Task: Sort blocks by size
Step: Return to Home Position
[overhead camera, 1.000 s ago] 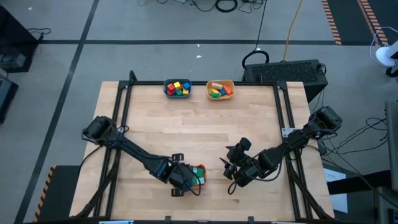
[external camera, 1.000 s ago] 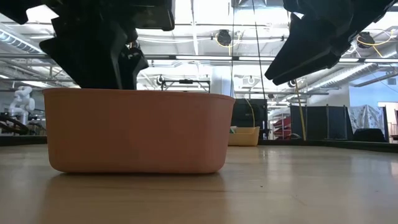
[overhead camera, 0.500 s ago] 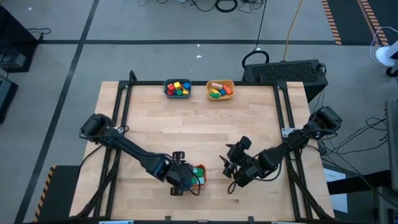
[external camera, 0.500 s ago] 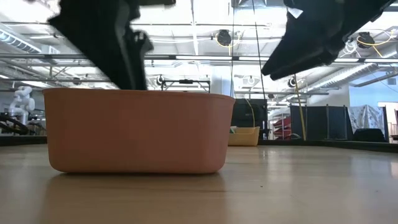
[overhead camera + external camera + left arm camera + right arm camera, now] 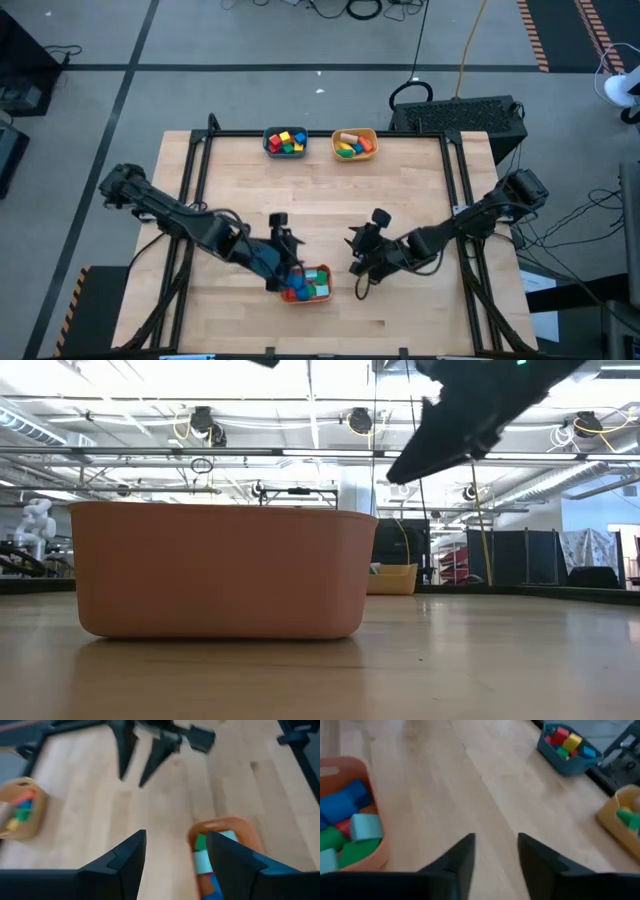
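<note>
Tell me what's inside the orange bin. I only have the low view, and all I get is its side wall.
Observer: The orange bin holds blocks: blue, light blue, green and red.
Operator: Is either gripper carrying anything?
Observer: No. The left gripper and the right gripper are both open and empty, over the table near that bin.
Operator: Anything hidden behind the bin from my angle?
Observer: Yes. A teal bin with red, yellow, green and blue blocks stands at the table's far edge, next to the yellow bin.
</note>
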Controlling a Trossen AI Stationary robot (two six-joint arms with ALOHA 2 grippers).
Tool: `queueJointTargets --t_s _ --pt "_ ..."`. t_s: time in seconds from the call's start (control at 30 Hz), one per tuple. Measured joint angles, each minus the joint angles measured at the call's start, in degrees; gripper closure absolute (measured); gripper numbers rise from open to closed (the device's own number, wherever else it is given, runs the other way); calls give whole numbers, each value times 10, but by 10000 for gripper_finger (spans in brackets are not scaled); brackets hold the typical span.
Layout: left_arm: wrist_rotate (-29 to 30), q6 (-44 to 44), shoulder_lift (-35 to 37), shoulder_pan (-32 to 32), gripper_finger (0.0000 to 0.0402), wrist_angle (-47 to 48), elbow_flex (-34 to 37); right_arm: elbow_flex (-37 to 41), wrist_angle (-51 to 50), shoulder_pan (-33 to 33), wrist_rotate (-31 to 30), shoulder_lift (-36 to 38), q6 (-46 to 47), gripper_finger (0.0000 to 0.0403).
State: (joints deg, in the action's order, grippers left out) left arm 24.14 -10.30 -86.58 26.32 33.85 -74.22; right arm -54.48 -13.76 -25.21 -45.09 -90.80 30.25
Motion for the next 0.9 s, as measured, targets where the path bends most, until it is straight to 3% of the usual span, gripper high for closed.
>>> queueJointTargets --t_s 0.2,0.27,0.47,0.73,0.9 --pt "8 63 54 -35 193 14 0 0 72 59 51 6 -125 375" --pt "7 81 72 -49 199 15 0 -2 90 80 83 16 -170 395" --pt "5 104 128 -78 264 33 2 -48 104 137 165 56 -273 401" --pt "0 91 201 -98 385 20 44 -69 94 158 202 128 -350 403" --pt "-2 97 244 -98 389 -11 86 -66 68 157 237 174 -365 403"
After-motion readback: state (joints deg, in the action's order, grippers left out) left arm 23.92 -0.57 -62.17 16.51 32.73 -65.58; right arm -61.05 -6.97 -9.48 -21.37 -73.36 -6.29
